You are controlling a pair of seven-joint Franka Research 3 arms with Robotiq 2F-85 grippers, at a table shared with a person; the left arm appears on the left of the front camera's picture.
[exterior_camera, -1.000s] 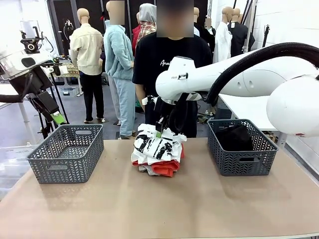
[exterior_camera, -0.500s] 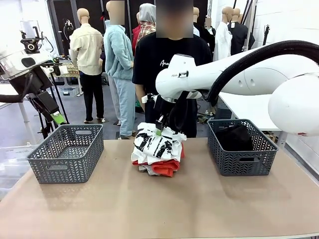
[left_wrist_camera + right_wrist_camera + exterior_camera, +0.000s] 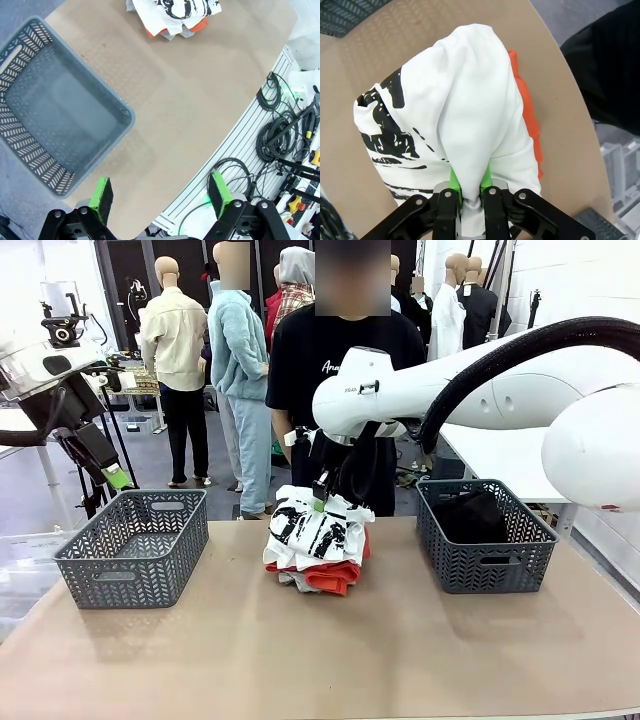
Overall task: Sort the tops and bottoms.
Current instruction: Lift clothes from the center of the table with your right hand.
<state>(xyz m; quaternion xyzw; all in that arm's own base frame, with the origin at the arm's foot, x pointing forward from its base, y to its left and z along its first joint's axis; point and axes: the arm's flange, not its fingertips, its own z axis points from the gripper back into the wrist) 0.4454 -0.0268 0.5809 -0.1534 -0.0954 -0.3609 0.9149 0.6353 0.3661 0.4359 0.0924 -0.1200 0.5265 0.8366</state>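
Right tool [image 3: 321, 490] sits a touch higher than a second ago, and the pinched fold of the white T-shirt [image 3: 313, 528] is drawn up with it.
Right tool is clamped tight on a bunched fold of the white T-shirt; in the wrist view the green pads [image 3: 454, 179] press the cloth from both sides. The shirt tops the pile at mid bench [image 3: 300, 660], its lower part draped over the orange top [image 3: 335, 578], with a light grey top [image 3: 288, 580] edging out at the pile's lower left. Black bottoms [image 3: 470, 515] lie in the right basket [image 3: 485, 562]. Left tool [image 3: 115, 478] hangs off the bench's left end, above and beside the left basket [image 3: 130, 550], jaws spread wide. A person [image 3: 330, 350] stands at the far side, behind the pile.
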